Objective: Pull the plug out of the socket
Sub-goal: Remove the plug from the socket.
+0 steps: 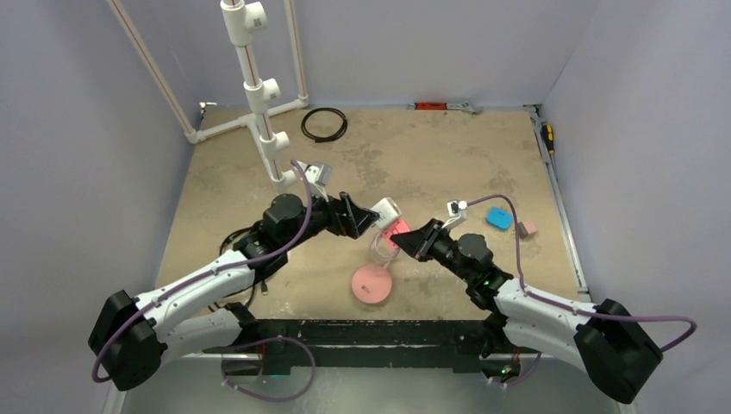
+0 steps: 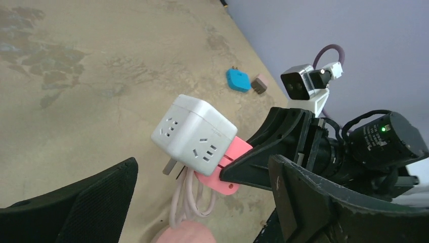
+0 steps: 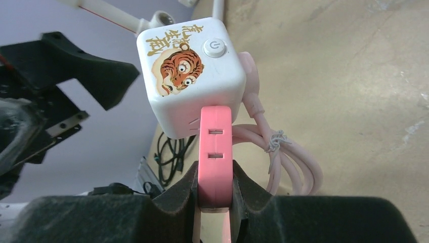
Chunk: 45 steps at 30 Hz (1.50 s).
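My right gripper [image 3: 215,185] is pinching the pink plug [image 3: 215,147], holding it up off the bench [image 1: 448,155]. The white cube socket [image 3: 189,96] is sitting on the plug's far end, straight ahead along its long axis. My left gripper [image 1: 362,216] is gaping wide just short of that cube without touching it, and I am judging it the nearer one for the counter-hold.

Rear of the pink plug [image 3: 216,147] is hidden inside the right pincer [image 3: 215,176]; pink disc [image 2: 184,234] cropped below.

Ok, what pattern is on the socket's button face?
An orange tiger with gold characters on the white socket, beside the button; best in right wrist view.
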Tool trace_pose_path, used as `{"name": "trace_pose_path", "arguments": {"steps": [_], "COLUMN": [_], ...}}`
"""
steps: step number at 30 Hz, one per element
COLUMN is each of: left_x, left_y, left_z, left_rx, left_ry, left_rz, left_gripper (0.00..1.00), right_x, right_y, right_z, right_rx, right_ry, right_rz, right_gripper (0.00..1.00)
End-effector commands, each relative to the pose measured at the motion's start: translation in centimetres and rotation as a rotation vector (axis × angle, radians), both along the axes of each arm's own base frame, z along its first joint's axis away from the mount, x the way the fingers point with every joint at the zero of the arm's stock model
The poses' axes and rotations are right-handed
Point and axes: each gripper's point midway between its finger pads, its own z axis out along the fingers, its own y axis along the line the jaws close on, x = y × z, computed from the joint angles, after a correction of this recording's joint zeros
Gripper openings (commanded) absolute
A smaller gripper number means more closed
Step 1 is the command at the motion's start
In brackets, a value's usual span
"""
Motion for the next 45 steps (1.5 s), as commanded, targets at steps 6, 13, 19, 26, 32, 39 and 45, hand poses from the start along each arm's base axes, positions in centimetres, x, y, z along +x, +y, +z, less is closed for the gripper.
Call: {"name": "trace_pose_path", "arguments": {"steps": [6, 13, 19, 26, 32, 39, 45], "left_x": [-0.8, 0.2, -0.1, 0.0, 0.1, 0.1, -0.2], "left_y": [-2.8, -2.5, -2.9, -3.0, -2.8, -2.7, -2.7], "left_z": [-1.8, -3.4, -3.1, -3.5, -4.2, -4.4, -4.3], "left_rx": [0.437, 0.622, 0.636, 0.652, 0.672, 0.674, 0.656], "left_ry": [-0.096, -0.134, -0.192, -0.205, -0.193, -0.175, -0.168], "left_rz": [-0.061, -0.081, -0.131, -0.149, -0.145, -0.132, -0.143], "left_gripper": [0.99, 0.99, 0.99, 0.86, 0.65, 0.65, 0.42], "right_x": [0.3, -0.2, -0.4, -0.5, -0.9, -1.1, -1.2], "right_y": [1.2, 1.7, 2.4, 3.1, 3.4, 3.2, 3.0], "right_z": [3.3, 4.0, 4.2, 3.8, 4.2, 4.8, 4.7], "right_rx": [0.017, 0.022, 0.001, -0.038, -0.06, -0.093, -0.112], "right_ry": [-0.087, -0.101, -0.111, -0.116, -0.15, -0.185, -0.19], "right_rz": [0.053, 0.091, 0.138, 0.188, 0.225, 0.24, 0.235], "right_gripper": [0.0, 0.0, 0.0, 0.0, 0.0, 0.0, 0.0]}}
